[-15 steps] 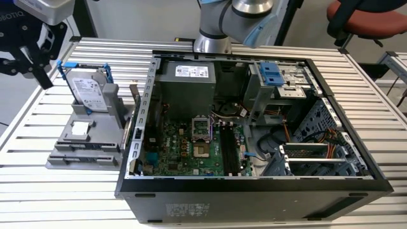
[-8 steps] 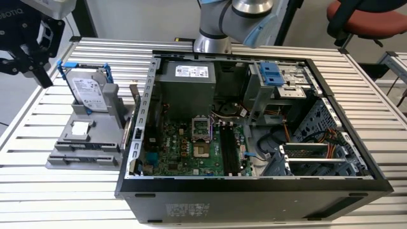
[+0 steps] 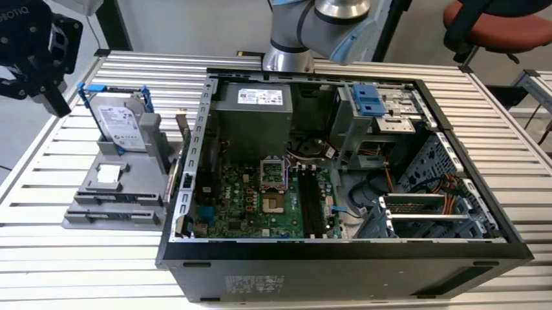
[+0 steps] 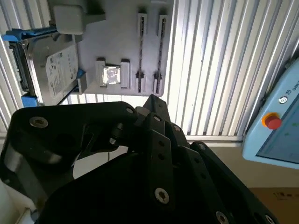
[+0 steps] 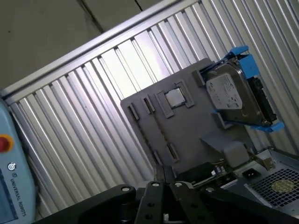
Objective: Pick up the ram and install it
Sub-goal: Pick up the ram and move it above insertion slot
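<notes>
Slatted metal table (image 3: 86,271); tool (image 3: 35,87) near gray holder (image 3: 112,190), grip state unclear

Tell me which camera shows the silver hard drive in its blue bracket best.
The first wrist view: the silver hard drive in its blue bracket shows its whole labelled face, unobstructed. The exterior view shows it standing in the grey plastic holder, farther off. The second wrist view shows it foreshortened.
</notes>
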`<state>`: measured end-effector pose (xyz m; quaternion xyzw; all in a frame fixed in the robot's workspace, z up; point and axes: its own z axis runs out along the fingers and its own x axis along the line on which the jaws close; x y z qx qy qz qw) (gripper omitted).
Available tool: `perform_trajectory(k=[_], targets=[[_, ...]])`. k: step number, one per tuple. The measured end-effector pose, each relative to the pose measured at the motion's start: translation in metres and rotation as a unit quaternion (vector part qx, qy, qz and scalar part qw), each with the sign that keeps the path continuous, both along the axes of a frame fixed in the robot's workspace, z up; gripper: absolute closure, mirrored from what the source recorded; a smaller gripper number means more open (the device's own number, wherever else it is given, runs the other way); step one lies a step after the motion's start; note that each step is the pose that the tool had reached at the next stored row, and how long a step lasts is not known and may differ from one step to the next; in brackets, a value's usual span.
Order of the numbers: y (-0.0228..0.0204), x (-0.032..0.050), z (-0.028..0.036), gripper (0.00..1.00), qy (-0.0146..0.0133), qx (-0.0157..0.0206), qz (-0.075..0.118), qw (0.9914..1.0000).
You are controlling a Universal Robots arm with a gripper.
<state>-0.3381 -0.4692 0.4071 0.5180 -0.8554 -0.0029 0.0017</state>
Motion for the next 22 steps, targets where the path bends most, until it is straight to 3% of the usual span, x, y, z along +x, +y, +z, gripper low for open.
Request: perform_trajectory(k=[3,7,10,14,18,21,22], targets=[[0.0000,0.0000,0.0012,1.00,0.0001,0.0000,0.027,0.99963],[0.0000,0.0000,0.0026,1.00,0.0000,0.0000,0.063,0.99799],[0.0000,-0.0001,0.0039,1.00,0.0001,0.0000,0.091,0.99589],[0.0000,0.0000,0.0059,1.00,0.0000,-0.0001,0.127,0.99192],[0.0000,0.0000,0.0076,1.00,0.0001,-0.0002,0.163,0.98667],[0.0000,0.0000,0.0088,1.00,0.0001,-0.0002,0.189,0.98191],[0.0000,0.0000,0.0102,1.00,0.0001,-0.0002,0.222,0.97515]])
